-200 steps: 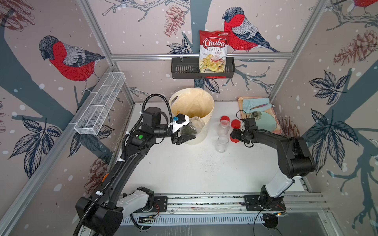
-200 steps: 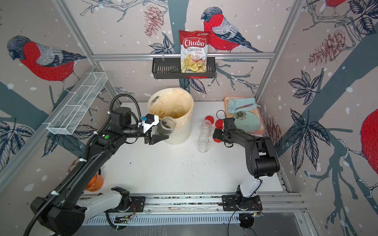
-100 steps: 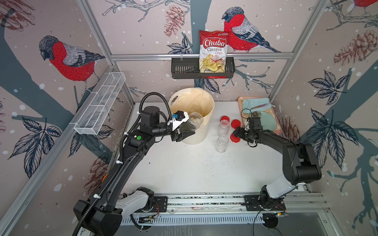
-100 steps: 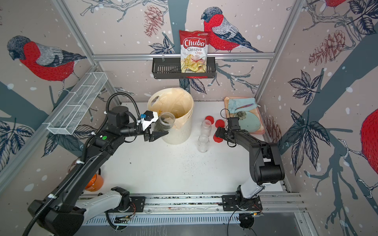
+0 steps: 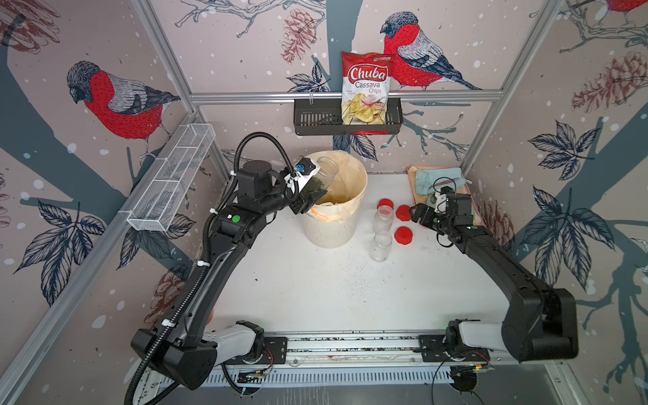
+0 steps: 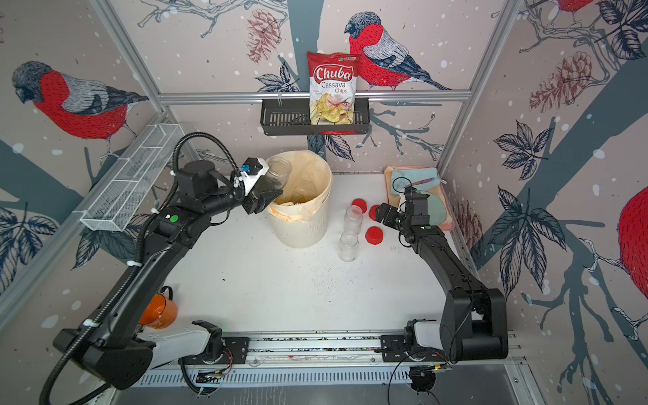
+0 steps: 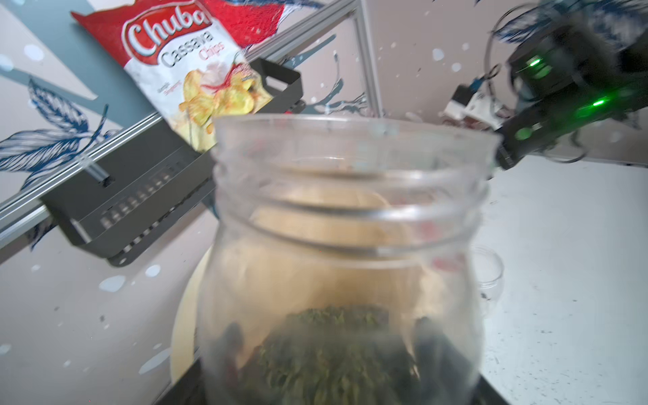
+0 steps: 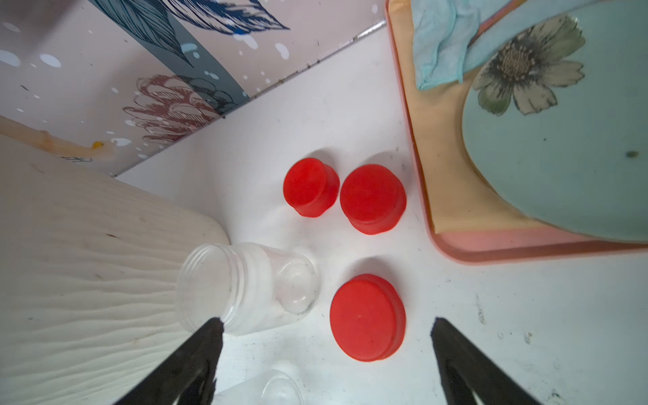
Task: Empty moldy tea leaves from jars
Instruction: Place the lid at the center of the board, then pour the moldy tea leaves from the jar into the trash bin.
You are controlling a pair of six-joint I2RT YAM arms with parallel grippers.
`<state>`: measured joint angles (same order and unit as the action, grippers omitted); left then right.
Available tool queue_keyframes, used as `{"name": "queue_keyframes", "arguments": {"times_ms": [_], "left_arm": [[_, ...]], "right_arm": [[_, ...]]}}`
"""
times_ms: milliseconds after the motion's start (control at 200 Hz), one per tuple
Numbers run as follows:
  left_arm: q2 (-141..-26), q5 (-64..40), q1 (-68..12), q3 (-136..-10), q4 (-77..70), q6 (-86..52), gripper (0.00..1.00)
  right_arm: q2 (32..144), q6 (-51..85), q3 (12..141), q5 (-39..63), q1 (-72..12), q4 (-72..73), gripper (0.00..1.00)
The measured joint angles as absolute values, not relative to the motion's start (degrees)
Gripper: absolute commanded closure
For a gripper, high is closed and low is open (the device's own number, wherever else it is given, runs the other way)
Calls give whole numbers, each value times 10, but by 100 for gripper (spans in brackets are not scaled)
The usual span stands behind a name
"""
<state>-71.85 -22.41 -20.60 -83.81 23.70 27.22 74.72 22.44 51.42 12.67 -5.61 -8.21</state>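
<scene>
My left gripper (image 5: 308,196) is shut on a clear jar (image 5: 322,175), held tilted with its open mouth over the white ribbed bin (image 5: 329,231). Dark greenish tea leaves (image 7: 326,354) lie in the held jar's lower part, near my fingers. In both top views two more jars (image 5: 383,217) (image 6: 348,245) stand open and look clear on the table right of the bin. Three red lids (image 8: 310,191) (image 8: 371,198) (image 8: 368,317) lie beside them. My right gripper (image 8: 326,322) hangs open well above the table near the lids and holds nothing.
A pink tray (image 5: 411,175) with a floral plate and a blue cloth sits at the back right. A chips bag (image 5: 366,89) stands in a black wall basket. A wire basket (image 5: 171,179) hangs on the left wall. An orange mug (image 6: 159,308) sits near the left arm's base.
My left gripper has lifted the jar and tipped its mouth further over the bin. My right gripper has opened wider and drawn back from the nearest red lid.
</scene>
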Motion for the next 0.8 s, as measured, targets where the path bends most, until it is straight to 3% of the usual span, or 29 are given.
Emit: {"name": "queue_keyframes", "arguments": {"times_ms": [425, 800], "left_arm": [[-843, 46, -261, -998, 345, 367, 39], [-874, 301, -369, -976, 344, 515, 38]], "right_arm": [[663, 224, 539, 136, -53, -73, 5], [627, 224, 543, 163, -50, -50, 3]]}}
